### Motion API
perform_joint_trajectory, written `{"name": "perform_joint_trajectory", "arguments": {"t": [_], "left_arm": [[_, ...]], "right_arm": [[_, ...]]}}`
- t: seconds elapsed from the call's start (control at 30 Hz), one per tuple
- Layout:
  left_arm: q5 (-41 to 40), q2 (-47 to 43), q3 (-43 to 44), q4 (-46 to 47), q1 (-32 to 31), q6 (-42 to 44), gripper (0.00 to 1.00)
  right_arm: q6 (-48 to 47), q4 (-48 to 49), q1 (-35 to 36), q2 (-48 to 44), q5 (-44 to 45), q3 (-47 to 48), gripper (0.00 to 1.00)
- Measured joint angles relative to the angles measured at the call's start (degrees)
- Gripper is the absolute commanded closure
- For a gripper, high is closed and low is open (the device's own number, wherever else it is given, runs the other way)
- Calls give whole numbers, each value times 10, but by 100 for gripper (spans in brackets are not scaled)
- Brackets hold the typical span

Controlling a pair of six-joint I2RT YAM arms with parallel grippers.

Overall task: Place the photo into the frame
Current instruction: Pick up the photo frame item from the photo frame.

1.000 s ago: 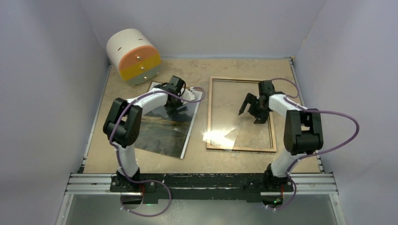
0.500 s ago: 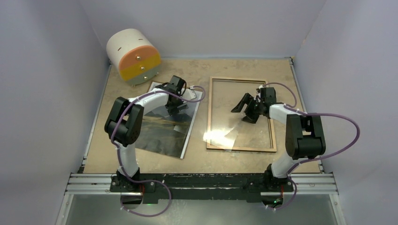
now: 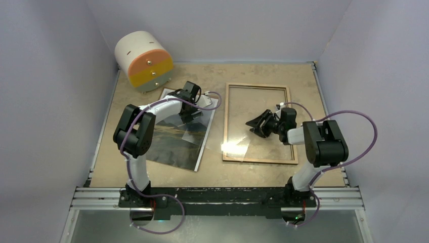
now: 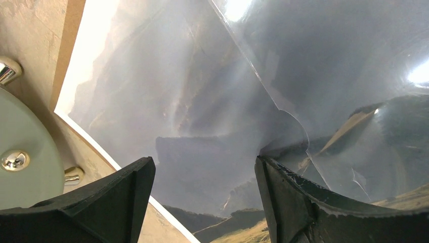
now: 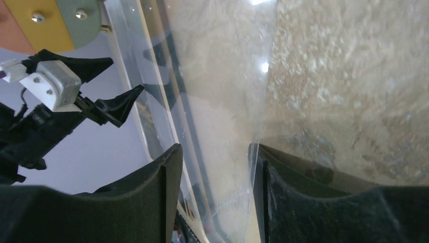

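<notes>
Hovering over photo and frame, both pairs of jaws apart

Left arm: jaws apart and pointing down at the photo. Nothing sits between the fingers; only the glossy dark print shows in the gap. Contact with the print cannot be judged. The photo lies flat on the table, picture side up. Its far end is directly below the left jaws, and the rest runs back from them toward the arm's base. Just ahead of these jaws the edge of a clear sheet, with a rounded notch, crosses the print. Past the far-left side of the jaws a white cylinder with an orange and yellow face lies on its side, close to the photo's far corner.

Right arm: jaws turned sideways, tips aimed toward the left jaws, low over the glass pane. The fingers stand apart and table texture shows through the gap. A thin clear edge runs into the gap close to the finger on the right of the wrist view; touching or not, cannot tell.

The frame lies flat beneath the right jaws, wood-coloured rim up, with no photo in it. Between the two pairs of jaws, a strip of bare table separates the photo's edge from the frame's rim.
</notes>
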Motion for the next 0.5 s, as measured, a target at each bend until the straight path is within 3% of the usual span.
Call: {"name": "perform_joint_trajectory", "arguments": {"t": [0.17,0.3,0.4,0.5], "left_arm": [[-1,0,0,0,-3,0,23],[-3,1,0,-1,-4,0,23],[-3,1,3,-4,-4,0,23],[-1,4,12,-15,-4,-1,22]], "right_arm": [[76,138,0,19,-9,-62,65],[106,193,0,33,-9,-73,98],[102,189,0,31,-20,-60,100],[61,106,0,7,-22,-17,100]]}}
